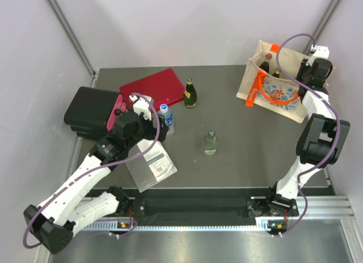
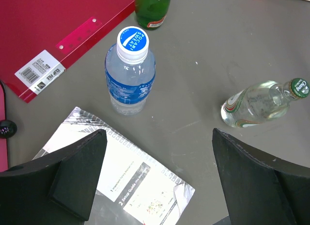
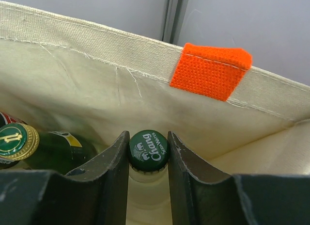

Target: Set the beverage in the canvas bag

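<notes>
– Right claw [image 3: 148, 163] first: how far apart are its fingers?

– Narrow. The two dark fingers [image 3: 114, 171] press against either side of a green-capped bottle [image 3: 148, 148], just under the cap. The cap reads "Chang", and pale glass shows below it.

– And where is that bottle?

– Inside the canvas bag [image 1: 271, 88]. The right wrist view looks down past the cap at the beige inner wall, with an orange tab [image 3: 211, 70] folded over the rim behind. Whether the bottle's base rests on the bag's bottom, I cannot tell.

– Anything beside it in there?

– A dark green bottle with a gold cap [image 3: 15, 140], leaning at the left.

– How does the bag look from above?

– Upright at the far right of the desk [image 1: 238, 127], mouth open, with orange handles and a blue-and-orange flower print on its near side. The right arm bends over its right edge.

– Now the left claw [image 2: 157, 140].

– Spread wide and holding nothing, above the desk. A small water bottle [image 2: 130, 72] with a blue label and a white "Pocari Sweat" cap stands just ahead of it, untouched.

– What else is nearby?

– A clear bottle [image 2: 256, 103] with a green Chang cap stands to the right, near mid-desk. A dark green bottle [image 1: 190, 93] stands by a red file [image 1: 153, 88]. A setup guide in a plastic sleeve [image 1: 151, 166] lies under the left claw, and a black case [image 1: 89, 110] sits at the left edge.
</notes>
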{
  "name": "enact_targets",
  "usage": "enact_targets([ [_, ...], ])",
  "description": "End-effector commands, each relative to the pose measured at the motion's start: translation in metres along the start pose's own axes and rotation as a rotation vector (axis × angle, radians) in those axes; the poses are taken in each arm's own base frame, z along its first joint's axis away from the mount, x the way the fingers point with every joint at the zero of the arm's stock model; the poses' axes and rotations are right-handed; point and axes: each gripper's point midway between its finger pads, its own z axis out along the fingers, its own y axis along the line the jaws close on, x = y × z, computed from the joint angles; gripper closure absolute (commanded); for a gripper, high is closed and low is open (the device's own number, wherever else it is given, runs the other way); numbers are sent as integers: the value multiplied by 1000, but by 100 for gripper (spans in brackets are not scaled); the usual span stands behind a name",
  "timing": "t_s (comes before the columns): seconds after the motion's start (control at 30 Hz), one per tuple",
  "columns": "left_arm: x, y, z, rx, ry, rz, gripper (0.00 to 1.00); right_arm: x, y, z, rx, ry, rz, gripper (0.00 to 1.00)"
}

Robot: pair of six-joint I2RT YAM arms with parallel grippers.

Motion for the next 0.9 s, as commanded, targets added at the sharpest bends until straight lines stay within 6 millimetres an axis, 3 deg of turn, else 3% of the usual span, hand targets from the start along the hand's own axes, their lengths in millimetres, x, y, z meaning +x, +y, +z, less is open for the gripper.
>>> enact_targets([
  [0.0, -15, -4, -1, 11, -60, -6, 6, -63, -1, 0, -30, -226, 28, 100],
  [0.47, -16, -6, -2, 23, -63, -8, 6, -30, -3, 20, -20, -151, 59, 100],
  [0.87, -14, -3, 1, 8, -54, -5, 6, -16, -4, 34, -28, -122, 69, 86],
])
